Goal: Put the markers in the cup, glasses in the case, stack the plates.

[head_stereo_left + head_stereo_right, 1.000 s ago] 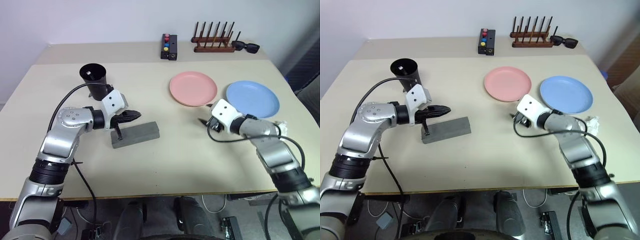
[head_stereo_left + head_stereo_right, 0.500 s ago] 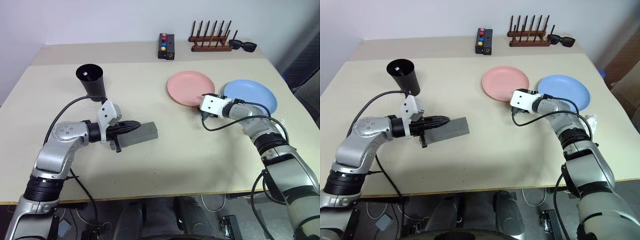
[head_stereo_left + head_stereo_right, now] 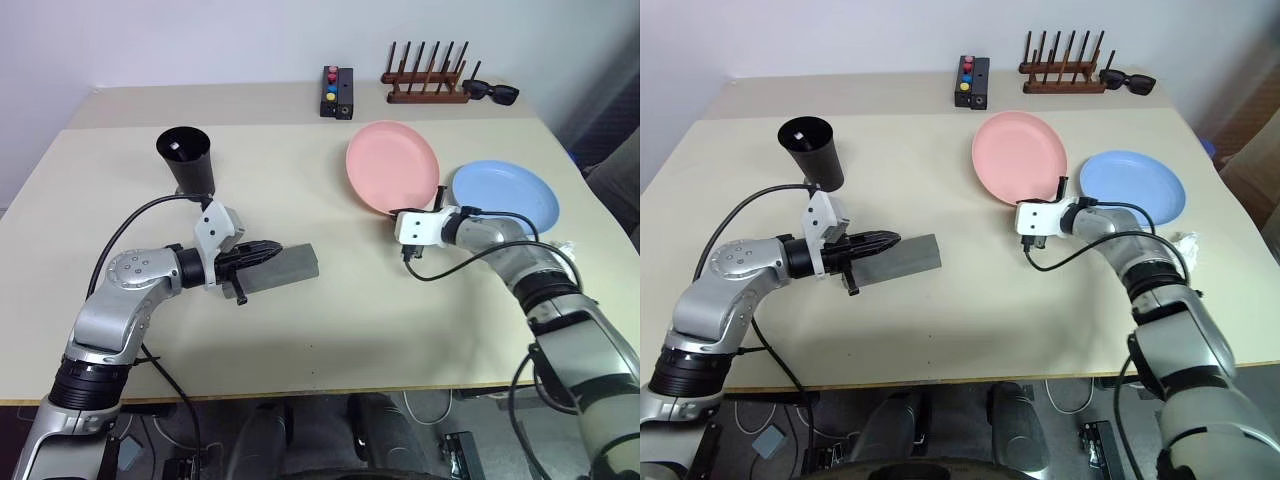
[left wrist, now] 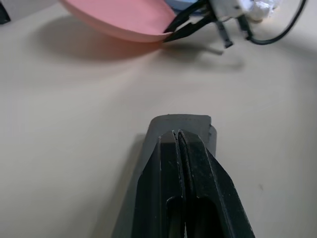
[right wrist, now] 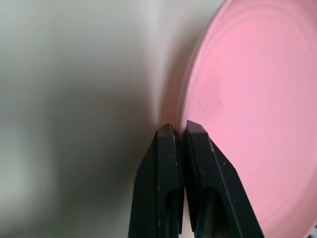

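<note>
With the right pincer (image 3: 1061, 190) clenched on the near rim of the pink plate (image 3: 1018, 155), tilted up just beside the blue plate (image 3: 1133, 186), the plate appears light, stiff and slippery, while the left pincer (image 3: 272, 247) is shut over the case (image 3: 283, 269).

My right gripper (image 3: 1061, 190) has clamped the pink plate's (image 3: 1018, 152) near rim between its fingers (image 5: 171, 163), tipping it up off the table (image 3: 970, 300).

cup (image 3: 189, 160) left on table (image 3: 320, 330), case (image 3: 282, 269) before it, plates (image 3: 505, 195) right
</note>
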